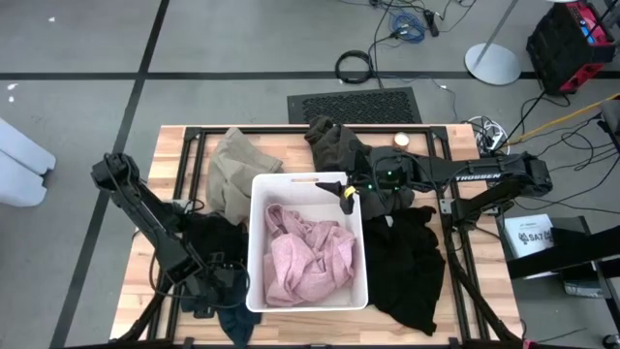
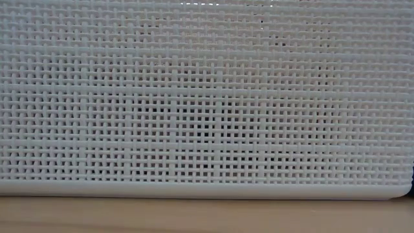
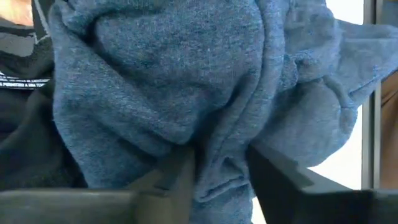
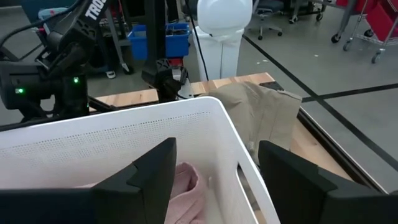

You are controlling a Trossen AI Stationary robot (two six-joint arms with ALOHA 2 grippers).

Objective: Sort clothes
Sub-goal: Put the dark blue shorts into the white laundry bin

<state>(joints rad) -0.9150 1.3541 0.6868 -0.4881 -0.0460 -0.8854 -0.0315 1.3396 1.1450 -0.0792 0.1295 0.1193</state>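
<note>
Pickup step: left tool [image 3: 217, 180] is pinching the teal-blue garment [image 3: 186, 81]; right tool [image 4: 214, 174] hangs wide over the bin [image 1: 260, 242]. Next, lift clear.

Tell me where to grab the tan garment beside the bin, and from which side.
Grip the tan garment at the raised bunched fold near its middle, coming straight down from above. It lies crumpled on the table against the white bin's left wall, so a sideways approach from the bin side looks blocked; a top pinch should gather enough cloth.
</note>
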